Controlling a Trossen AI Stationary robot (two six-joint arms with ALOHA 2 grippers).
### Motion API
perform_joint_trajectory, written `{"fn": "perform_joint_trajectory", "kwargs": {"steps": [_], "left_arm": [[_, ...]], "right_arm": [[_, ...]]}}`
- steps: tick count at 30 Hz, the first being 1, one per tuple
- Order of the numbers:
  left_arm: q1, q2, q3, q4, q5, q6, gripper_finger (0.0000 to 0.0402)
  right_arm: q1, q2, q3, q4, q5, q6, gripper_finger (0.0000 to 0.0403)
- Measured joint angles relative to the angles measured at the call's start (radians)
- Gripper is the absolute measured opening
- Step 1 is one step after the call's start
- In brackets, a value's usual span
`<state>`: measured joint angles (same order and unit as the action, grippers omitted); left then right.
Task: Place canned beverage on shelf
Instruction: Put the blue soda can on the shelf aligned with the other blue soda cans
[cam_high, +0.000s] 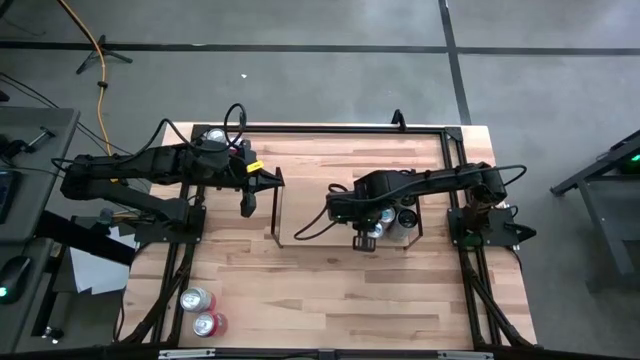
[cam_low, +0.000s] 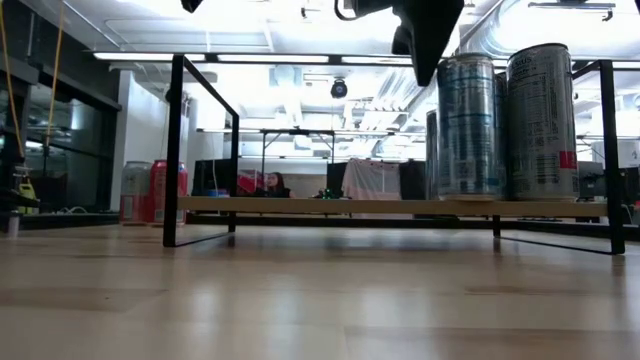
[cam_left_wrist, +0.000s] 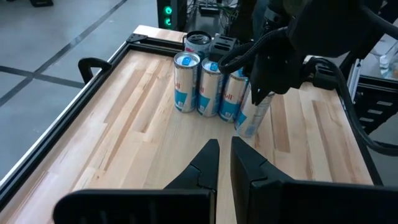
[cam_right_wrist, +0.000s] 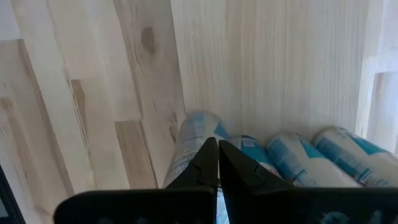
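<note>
Blue-and-silver cans stand clustered at the right end of the shelf, mid-table, one leaning under the right end effector, whose fingers are closed. The left end effector, also closed, hovers by the shelf's open left end. Two red cans sit close together near the table edge.

A low shelf of thin black rods with upright end frames stands on the middle of the bench. Blue-and-silver cans stand upright in a tight row at its right end, and one more can of the same kind, just beside that row, leans tilted. Two red cans stand together near the bench's front left corner, well apart from the shelf.
</note>
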<state>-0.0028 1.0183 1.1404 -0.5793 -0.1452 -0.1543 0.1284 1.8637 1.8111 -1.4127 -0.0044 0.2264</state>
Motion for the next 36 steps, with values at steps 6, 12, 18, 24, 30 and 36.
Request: {"fn": "perform_joint_trajectory", "kwargs": {"steps": [6,12,18,24,30,36], "left_arm": [[0.000,0.000,0.000,0.000,0.000,0.000,0.0000],[0.000,0.000,0.000,0.000,0.000,0.000,0.0000],[0.000,0.000,0.000,0.000,0.000,0.000,0.0000],[0.000,0.000,0.000,0.000,0.000,0.000,0.0000],[0.000,0.000,0.000,0.000,0.000,0.000,0.0000],[0.000,0.000,0.000,0.000,0.000,0.000,0.0000]], "right_arm": [[0.000,0.000,0.000,-0.037,0.000,0.003,0.0000],[0.003,0.000,0.000,-0.094,-0.004,0.019,0.0000],[0.003,0.000,0.000,-0.122,-0.004,0.019,0.0000],[0.003,0.000,0.000,-0.125,-0.004,0.017,0.0000],[0.003,0.000,0.000,-0.134,-0.004,0.017,0.0000],[0.003,0.000,0.000,-0.160,0.024,0.019,0.0000]]}}
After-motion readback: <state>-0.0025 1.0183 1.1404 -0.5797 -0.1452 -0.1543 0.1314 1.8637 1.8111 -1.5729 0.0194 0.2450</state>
